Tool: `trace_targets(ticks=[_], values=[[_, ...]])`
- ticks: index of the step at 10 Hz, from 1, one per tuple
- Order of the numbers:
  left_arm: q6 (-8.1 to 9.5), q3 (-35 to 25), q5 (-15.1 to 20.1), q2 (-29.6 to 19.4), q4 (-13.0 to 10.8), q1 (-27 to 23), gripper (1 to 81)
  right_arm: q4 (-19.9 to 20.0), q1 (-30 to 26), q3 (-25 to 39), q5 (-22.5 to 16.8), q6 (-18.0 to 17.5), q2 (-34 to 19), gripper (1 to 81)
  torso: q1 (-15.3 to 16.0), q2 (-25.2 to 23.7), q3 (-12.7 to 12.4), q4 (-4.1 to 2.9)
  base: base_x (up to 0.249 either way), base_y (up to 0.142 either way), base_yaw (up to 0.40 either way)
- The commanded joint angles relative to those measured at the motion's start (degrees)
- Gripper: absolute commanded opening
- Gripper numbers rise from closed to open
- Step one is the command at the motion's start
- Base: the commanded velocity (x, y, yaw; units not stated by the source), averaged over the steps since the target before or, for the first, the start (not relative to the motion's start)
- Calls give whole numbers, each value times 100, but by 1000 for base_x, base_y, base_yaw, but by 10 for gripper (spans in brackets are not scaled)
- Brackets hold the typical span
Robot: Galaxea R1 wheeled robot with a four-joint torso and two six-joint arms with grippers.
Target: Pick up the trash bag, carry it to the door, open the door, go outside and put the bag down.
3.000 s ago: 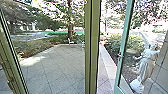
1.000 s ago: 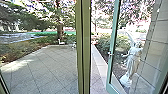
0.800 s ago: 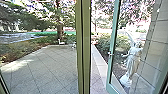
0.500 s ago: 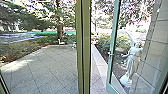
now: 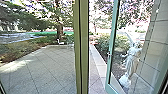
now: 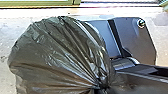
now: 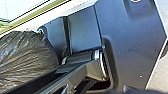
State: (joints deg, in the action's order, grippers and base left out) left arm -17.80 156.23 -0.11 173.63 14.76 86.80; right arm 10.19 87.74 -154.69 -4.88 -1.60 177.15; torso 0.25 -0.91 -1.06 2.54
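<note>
The glass door with its green frame stands open on the right of the head view, a small handle on its edge. Between it and the thick olive post lies an open gap onto paving. In the left wrist view the black trash bag bulges over a pale floor, its folds drawn together at the neck, where my left gripper is shut on it. Part of the same bag shows in the right wrist view, beyond the robot's jointed bar.
Views of the outdoors flank the olive post. Outside are a tiled terrace, a pale curb, planting beds and a tree. A white statue stands behind the door's glass, near a tiled wall. A white chair is farther off.
Since the earliest head view, the camera has turned to the right, bringing more of the tiled wall into sight. In the last half second it has shifted slightly again.
</note>
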Motion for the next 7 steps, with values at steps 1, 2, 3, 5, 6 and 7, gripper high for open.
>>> trace_targets(ticks=[1, 2, 3, 5, 6, 7], values=[[-31, -31, 310, 67, -35, -325, 10, -17, -322, 54, -365, 19, 42, 811, 0, 0, 0, 0, 0, -80, 0], [-31, -31, 310, 67, -35, -325, 10, -17, -313, 45, -365, 19, 33, 811, 5, 2, 0, 0, 0, -80, 0], [-31, -31, 310, 67, -35, -317, 10, -17, -296, 45, -330, 19, 33, 811, 5, 2, 0, 0, 0, -82, 0], [-40, -31, 310, 76, -35, -325, 10, -8, -278, 27, -286, 19, 33, 811, 2, 0, 0, 0, 0, -95, 0], [-40, -31, 310, 76, -44, -317, 10, -8, -269, 19, -286, 19, 24, 811, 2, 0, 0, 0, 0, -101, 0], [-40, -31, 301, 67, -35, -317, 10, -8, -252, 19, -286, 19, 24, 811, 2, 0, 0, 0, 0, -109, 0]])
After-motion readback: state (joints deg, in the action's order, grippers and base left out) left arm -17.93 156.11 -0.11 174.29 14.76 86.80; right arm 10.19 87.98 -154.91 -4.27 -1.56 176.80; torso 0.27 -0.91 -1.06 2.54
